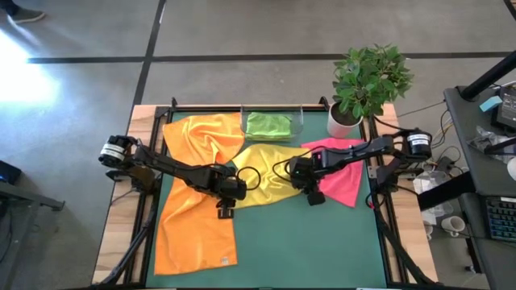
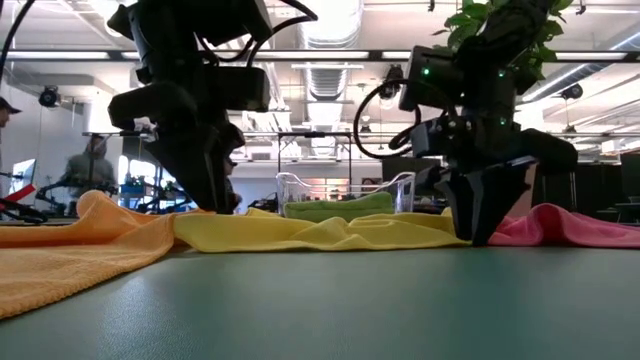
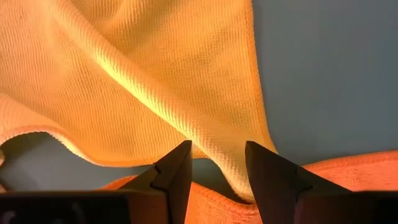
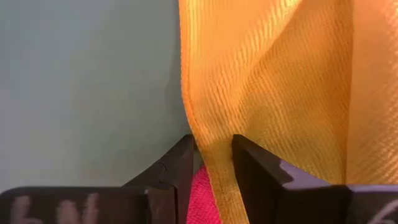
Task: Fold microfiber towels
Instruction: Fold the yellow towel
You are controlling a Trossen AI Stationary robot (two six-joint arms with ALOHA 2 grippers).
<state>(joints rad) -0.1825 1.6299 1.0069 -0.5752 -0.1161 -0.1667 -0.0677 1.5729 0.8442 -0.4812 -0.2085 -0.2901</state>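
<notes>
Setting is looking like a robotics lab or open industrial workspace. Exposed ducts (image 2: 335, 40) and strip lights are running across a high open ceiling. Floor (image 1: 242, 32) is showing bare grey concrete with dark seams. Table (image 1: 149, 121) is sitting in a wood frame with a green mat (image 1: 298, 242). A side bench (image 1: 484, 161) is carrying a keyboard (image 1: 501, 217), cables and gear. A person (image 2: 92, 172) is standing at more equipment far behind. A potted plant (image 1: 367, 80) is sitting at the table corner.
</notes>
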